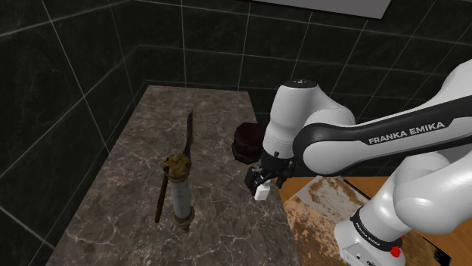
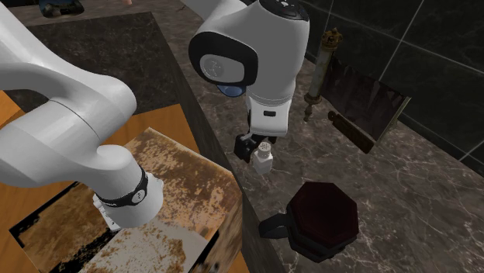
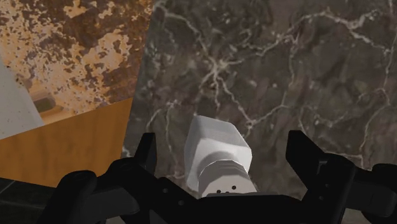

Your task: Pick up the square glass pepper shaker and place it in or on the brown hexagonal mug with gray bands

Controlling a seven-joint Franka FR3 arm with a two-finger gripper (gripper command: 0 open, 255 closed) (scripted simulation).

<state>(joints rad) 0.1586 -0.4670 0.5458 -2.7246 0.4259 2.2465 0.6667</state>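
two exterior views show mug (image 2: 324, 217) near shaker (image 2: 264, 160).

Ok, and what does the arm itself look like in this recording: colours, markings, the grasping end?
The arm has rounded white shells with dark bands at the joints. One dark band carries white FRANKA EMIKA lettering. A small red mark sits beside a dark ring low on the arm. The gripper is white and black, ending in two blocky jaws. I see no loose cables.
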